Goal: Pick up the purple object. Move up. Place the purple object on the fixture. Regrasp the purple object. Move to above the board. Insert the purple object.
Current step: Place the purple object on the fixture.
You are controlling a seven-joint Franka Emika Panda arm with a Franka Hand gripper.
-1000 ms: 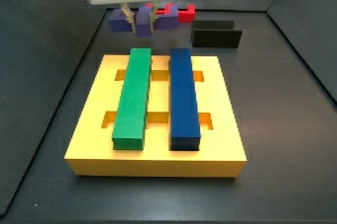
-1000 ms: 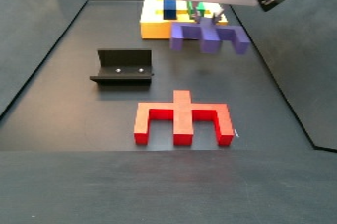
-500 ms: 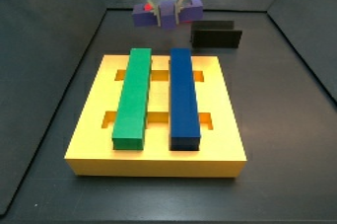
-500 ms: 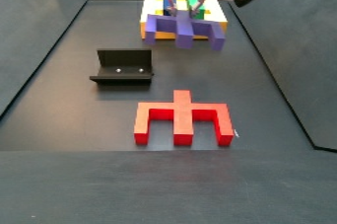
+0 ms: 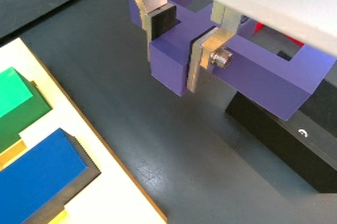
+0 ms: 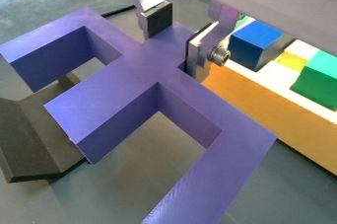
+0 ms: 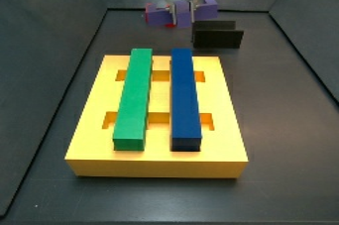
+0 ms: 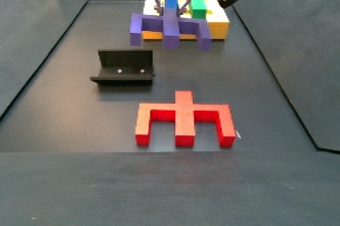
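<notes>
1 step is in hand, by my reckoning: carrying the purple object (image 6: 125,119) to the fixture (image 7: 93,130). My gripper (image 6: 182,38) is clenched on it, silver fingers (image 5: 208,58) pressing either side of the middle prong in both wrist views. I hang high at the board's far end, the piece clear of the floor.

In a side view the purple object (image 8: 174,26) hangs in front of that end of the board (image 8: 226,31), its bar lying crosswise to the long green bar (image 7: 134,97) and blue bar (image 7: 185,99). That bar is its long axis, roughly level. 3 prongs run off it; in a side view (image 7: 176,12) they look to point down, but the second wrist view shows them level.

The fixture (image 8: 122,68) stands off to one side on the floor with nothing on it, and the red block (image 8: 185,119) lies nearer the camera, well apart from me.

Next, I judge, I must travel on to the fixture, then set the purple object down on it. Later, at the board, a small twist could jam the prongs on the yellow edges.
</notes>
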